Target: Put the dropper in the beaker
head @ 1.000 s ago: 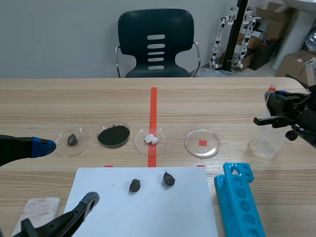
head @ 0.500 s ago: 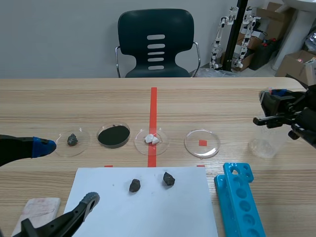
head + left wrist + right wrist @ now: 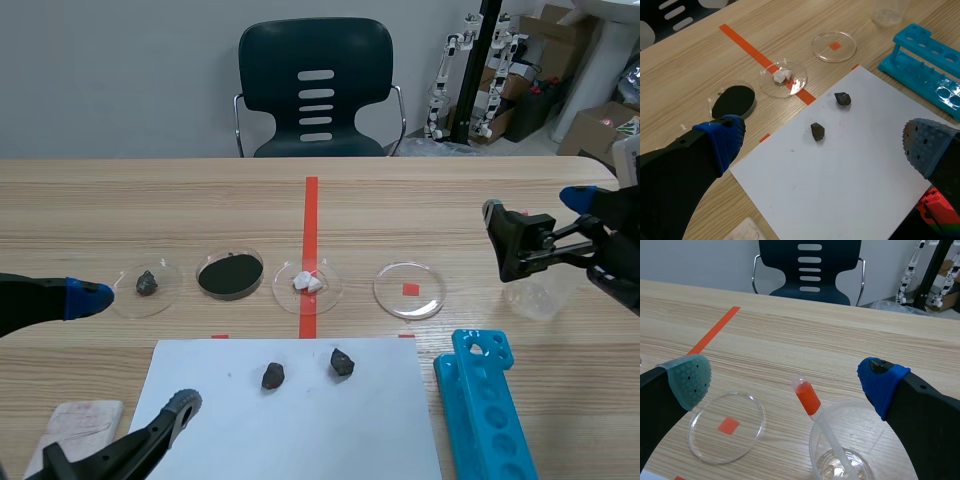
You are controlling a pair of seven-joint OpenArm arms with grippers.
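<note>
R fingers [image 3: 508, 245] apart, beaker [image 3: 541, 298] just beneath.

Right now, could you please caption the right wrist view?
Open right end effector over a clear plastic beaker holding a red-bulbed dropper.

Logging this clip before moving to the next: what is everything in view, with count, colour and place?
dropper: 1, clear with red bulb, leaning inside the beaker
beaker: 1, clear, table's right side
petri dishes: 4, clear, in a row mid-table; they hold a dark lump, black powder, white lumps, and nothing
paper sheet: 1, white, nearest the robot
dark stones: 2, on the sheet
tube rack: 1, blue, right of the sheet
cloth: 1, pale, left of the sheet
chair: 1, dark, beyond the table
table: 1, light wood
left gripper: open, by the sheet's left edge
right gripper: open, above the beaker
</note>
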